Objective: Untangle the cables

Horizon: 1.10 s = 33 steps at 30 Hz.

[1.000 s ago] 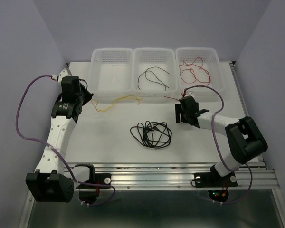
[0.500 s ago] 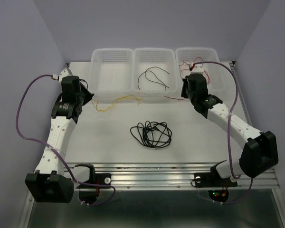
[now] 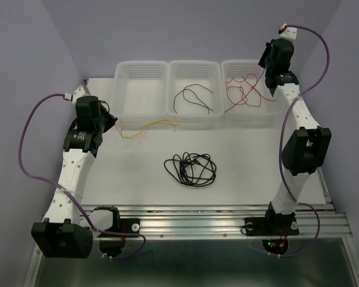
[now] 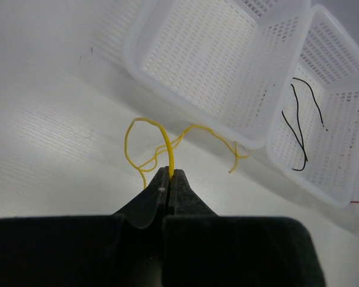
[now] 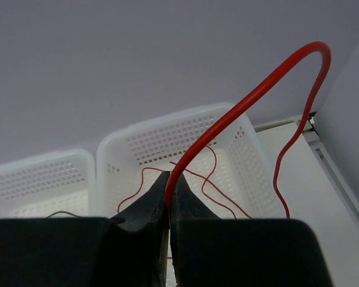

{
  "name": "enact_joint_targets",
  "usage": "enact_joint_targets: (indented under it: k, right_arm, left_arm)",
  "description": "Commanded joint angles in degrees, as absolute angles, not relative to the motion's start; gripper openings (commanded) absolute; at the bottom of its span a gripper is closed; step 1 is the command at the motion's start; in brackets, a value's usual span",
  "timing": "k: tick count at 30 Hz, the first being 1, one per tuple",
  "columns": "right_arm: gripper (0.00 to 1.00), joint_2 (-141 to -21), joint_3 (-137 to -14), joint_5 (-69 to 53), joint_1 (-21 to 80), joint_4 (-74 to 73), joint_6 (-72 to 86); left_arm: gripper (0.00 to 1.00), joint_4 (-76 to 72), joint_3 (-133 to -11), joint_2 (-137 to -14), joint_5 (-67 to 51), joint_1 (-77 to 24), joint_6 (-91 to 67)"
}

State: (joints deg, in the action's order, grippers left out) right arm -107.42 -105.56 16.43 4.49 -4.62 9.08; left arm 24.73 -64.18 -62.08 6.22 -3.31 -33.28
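Right, the sorting step is looking well along: the right fingers are pinched fully shut on the thin red cable and are holding it high above the right-hand white perforated plastic basket, with most of the red loops lying inside that basket. The left fingers are clamped just as tight on the thin yellow cable, which is curling on the white surface just in front of the left-hand white perforated basket. A short thin black cable is sitting in the middle white perforated basket, and the black coiled tangle of cables is lying mid-surface, well apart from both arms. By my reading, the next move is calling for the right fingers to part and drop the red strand so its tail lands inside the rim; the yellow one is then wanting a lift over the near wall of its basket, and the black tangle is waiting after that. Compared with a second ago, the right arm is standing far higher and farther back, having been low over the surface before the right basket, and the red end that trailed out in front is gone from there; left arm, yellow cable and black tangle are showing no change.
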Motion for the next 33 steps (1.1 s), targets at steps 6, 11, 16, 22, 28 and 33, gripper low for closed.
enact_joint_targets:
  k: [6,11,16,22,28,33]
  right_arm:
    - [0.01,-121.45,-115.22,11.07,2.81,-3.16,9.32]
    - [0.01,-129.10,-118.64,11.07,2.29,-4.30,9.40]
    - [0.08,-134.12,-121.21,12.04,2.29,-6.86,9.23]
    - [0.43,-134.92,-120.59,15.29,2.29,-12.46,6.33]
    - [0.81,-128.33,-117.43,15.83,2.29,-16.69,7.38]
    - [1.00,-122.01,-116.99,13.19,2.29,-23.20,10.19]
  left_arm:
    - [0.00,22.15,-65.74,-61.70,6.33,-3.52,-32.26]
    - [0.00,22.67,-66.88,-61.61,6.33,-3.52,-32.34]
    - [0.00,23.64,-68.55,-61.53,6.15,-3.60,-32.52]
    - [0.00,24.08,-69.78,-61.43,5.10,-3.60,-32.52]
    - [0.00,25.14,-73.55,-61.87,4.48,-3.60,-32.26]
    - [0.00,24.96,-78.13,-62.58,2.21,-3.60,-32.17]
